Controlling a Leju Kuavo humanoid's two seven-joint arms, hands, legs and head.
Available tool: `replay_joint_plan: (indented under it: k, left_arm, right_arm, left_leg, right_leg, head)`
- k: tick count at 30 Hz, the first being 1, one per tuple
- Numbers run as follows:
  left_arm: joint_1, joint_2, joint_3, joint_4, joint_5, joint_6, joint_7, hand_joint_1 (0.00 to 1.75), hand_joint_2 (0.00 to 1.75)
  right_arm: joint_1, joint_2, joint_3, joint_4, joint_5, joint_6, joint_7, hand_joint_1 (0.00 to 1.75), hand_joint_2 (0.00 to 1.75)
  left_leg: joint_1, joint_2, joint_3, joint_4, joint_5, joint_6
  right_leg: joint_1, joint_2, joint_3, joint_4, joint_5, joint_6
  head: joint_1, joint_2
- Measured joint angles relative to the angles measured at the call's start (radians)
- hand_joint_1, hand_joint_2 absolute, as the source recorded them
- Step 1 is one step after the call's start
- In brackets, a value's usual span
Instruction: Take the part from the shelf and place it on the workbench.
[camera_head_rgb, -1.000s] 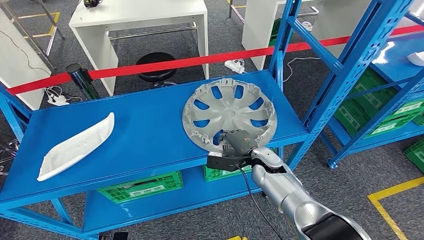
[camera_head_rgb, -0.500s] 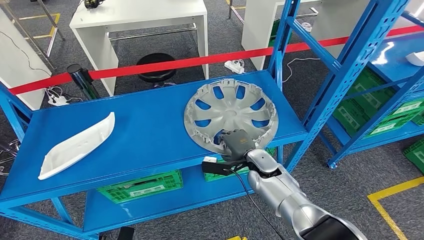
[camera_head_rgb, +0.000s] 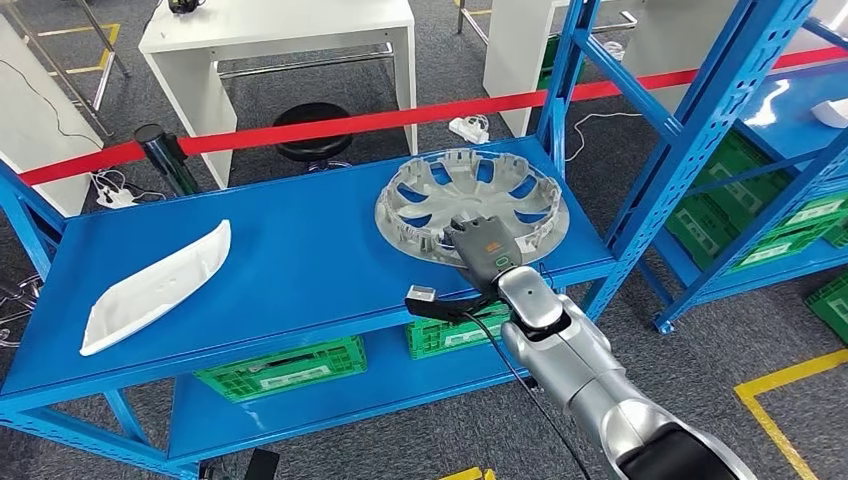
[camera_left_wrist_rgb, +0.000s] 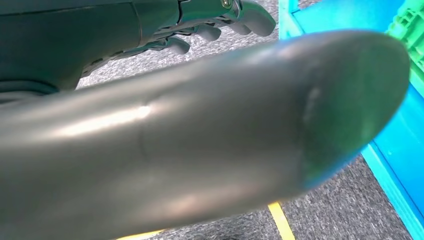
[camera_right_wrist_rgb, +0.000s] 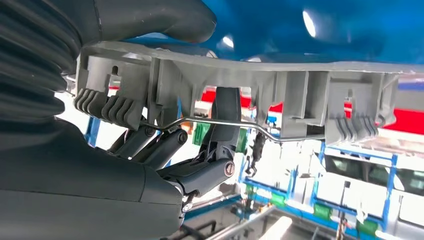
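Gripping the near rim of a grey wheel cover (camera_head_rgb: 472, 207), the robot's right hand (camera_head_rgb: 483, 250) is sitting just right of centre in the head view, its silver arm rising from the lower right corner. The wheel cover is lying on the blue shelf (camera_head_rgb: 290, 270) toward its right end, tilted so that its near edge is raised off the surface where the hand is holding it. In the right wrist view the thick grey thumb (camera_right_wrist_rgb: 150, 17) is pressing on one face of the cover's rim (camera_right_wrist_rgb: 240, 87) while the darker fingers (camera_right_wrist_rgb: 225, 120) are curling against the other face, beside the wire ring and clips. A white curved part (camera_head_rgb: 155, 288) is lying flat at the left of the same shelf, well apart from the cover. Green crates (camera_head_rgb: 280, 372) are sitting on the lower level beneath. A red barrier tape (camera_head_rgb: 350, 125) is stretching across the upper half of the frame, with a white table (camera_head_rgb: 280, 30) and a black stool (camera_head_rgb: 312, 130) beyond it. In the left wrist view the left hand (camera_left_wrist_rgb: 210, 25) is hanging over grey carpet, fingers opened out straight and holding nothing, beside its own blurred thumb.
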Motion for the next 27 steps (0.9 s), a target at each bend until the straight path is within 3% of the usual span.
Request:
replay_joint_plan:
  k: [19,23,27]
  left_arm:
    - [0.014,0.001,0.000,0.000,0.032,-0.019,-0.006,0.00,0.00]
    - [0.014,0.001,0.000,0.000,0.029,-0.019,-0.009,0.00,1.75]
    - [0.014,0.001,0.000,0.000,0.024,-0.020,-0.009,0.00,1.75]
  right_arm:
    - [-0.007,-0.006,0.000,-0.043,0.067,-0.002,0.003,1.75,1.75]
    - [-0.010,-0.006,0.000,-0.061,0.103,-0.002,0.005,1.75,1.75]
    - [-0.013,-0.006,0.001,-0.102,0.118,0.002,0.003,1.75,1.75]
  left_leg:
    - [0.001,-0.001,-0.001,0.000,-0.002,0.000]
    - [0.001,-0.001,-0.002,0.000,-0.002,0.000]
    - [0.001,-0.002,-0.002,0.000,-0.002,0.000]
  right_leg:
    - [0.000,-0.001,0.000,0.000,-0.003,0.000]
    - [0.000,-0.002,-0.001,0.000,-0.003,0.000]
    - [0.000,-0.002,-0.001,0.000,-0.003,0.000]
  head:
    - [0.000,0.000]
    - [0.000,0.000]
    - [0.000,0.000]
